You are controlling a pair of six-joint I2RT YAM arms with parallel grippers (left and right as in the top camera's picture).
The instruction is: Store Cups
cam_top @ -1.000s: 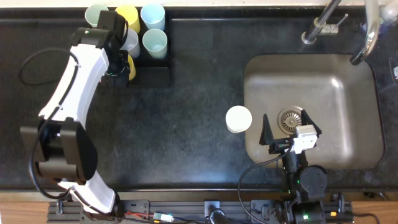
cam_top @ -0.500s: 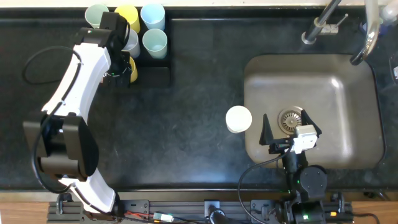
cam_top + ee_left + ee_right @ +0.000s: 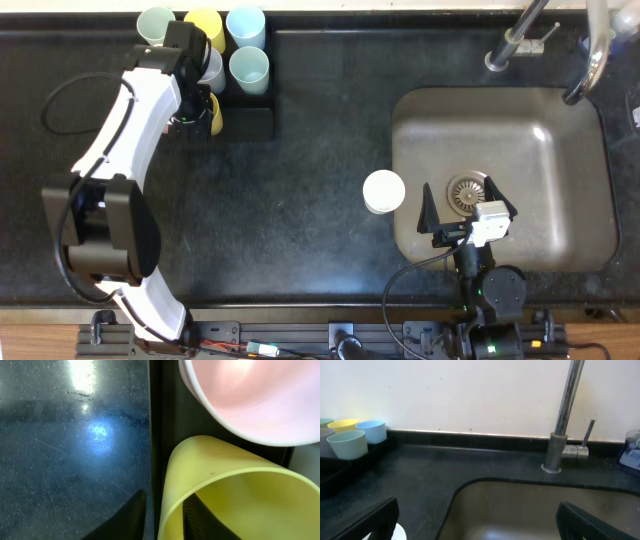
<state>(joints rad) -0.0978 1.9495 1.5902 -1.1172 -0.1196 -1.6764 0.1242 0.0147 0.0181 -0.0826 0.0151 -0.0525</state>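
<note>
1. Right gripper (image 3: 462,200): released, jaws spread wide, holding nothing. It hangs over the left part of the sink (image 3: 590,150), near the drain. There's no drop risk here. The hazard is a reach that starts low in the basin and clips the sink's edge.
2. White cup (image 3: 383,191): not stored. It stands on the counter (image 3: 300,220) just beside the sink's left edge, close to the right gripper. A sideways brush from that arm could knock it into the basin. Pinching one thin wall off-centre could tip it during the lift.
3. Left gripper (image 3: 164,506): at the rim of the yellow cup (image 3: 240,485), over the near-left corner of the tray (image 3: 250,122). It's opening to let go.
4. Yellow cup: looks tilted rather than seated upright in its slot. If it's let go like this, it may hang on the tray wall or flop onto its side.
5. Pinkish cup (image 3: 260,395): just beside the yellow one, rims close. Straightening or pushing the yellow cup down could shove it out of its slot.
6. Back-row cups (image 3: 205,25): packed tight at the far end of the tray, with the left arm's wrist above them. A low or sloppy retreat could sweep one over.
</note>
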